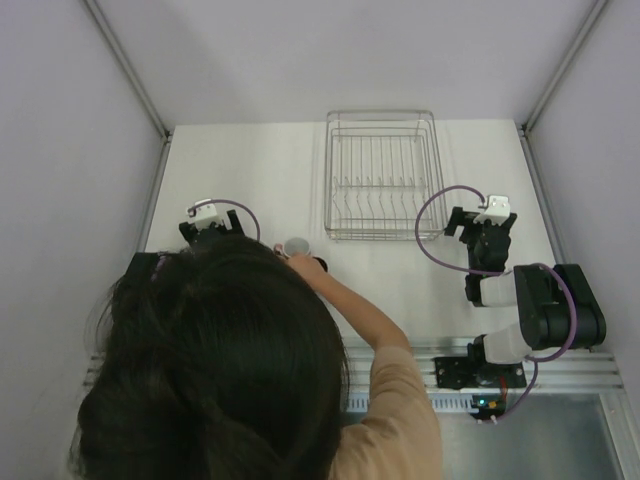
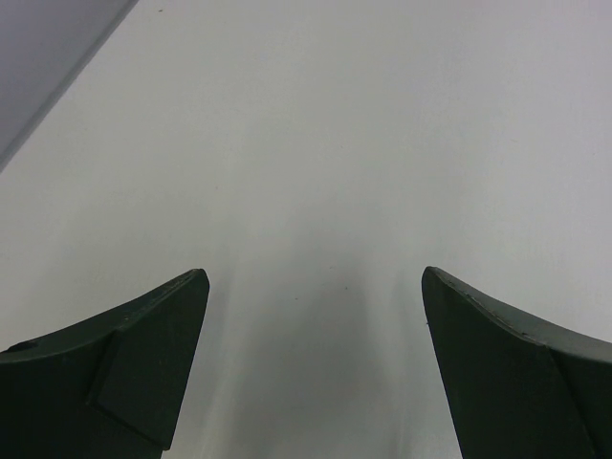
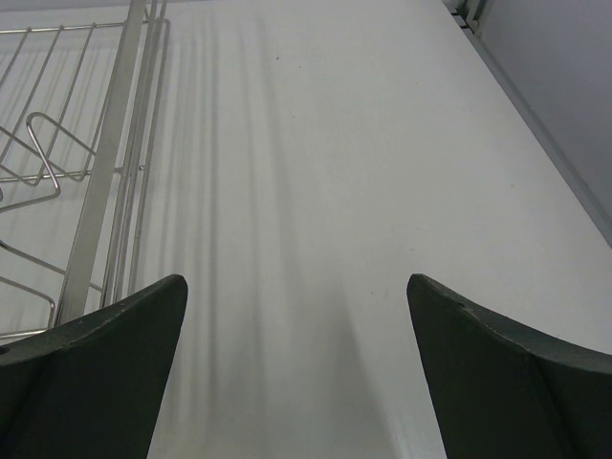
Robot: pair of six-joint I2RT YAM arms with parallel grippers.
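A wire dish rack [image 1: 381, 176] stands at the back middle of the white table [image 1: 250, 170]; its right side [image 3: 91, 182] shows in the right wrist view. My right gripper [image 1: 484, 222] rests just right of the rack, open, with only bare table between its fingers [image 3: 507, 363]. My left gripper [image 1: 212, 222] sits at the left, open over bare table [image 2: 316, 191], nothing between its fingers [image 2: 143, 354]. A person's head [image 1: 210, 370] and arm [image 1: 365, 325] reach in from the front; the hand is at a white cup [image 1: 296, 247] beside a dark object [image 1: 319, 265].
Grey walls close in the table on the left, right and back. A metal rail [image 1: 155, 195] runs along the left edge. The right arm's body [image 1: 545, 305] and purple cables [image 1: 435, 225] lie at the right front. The person's head hides the left arm's base.
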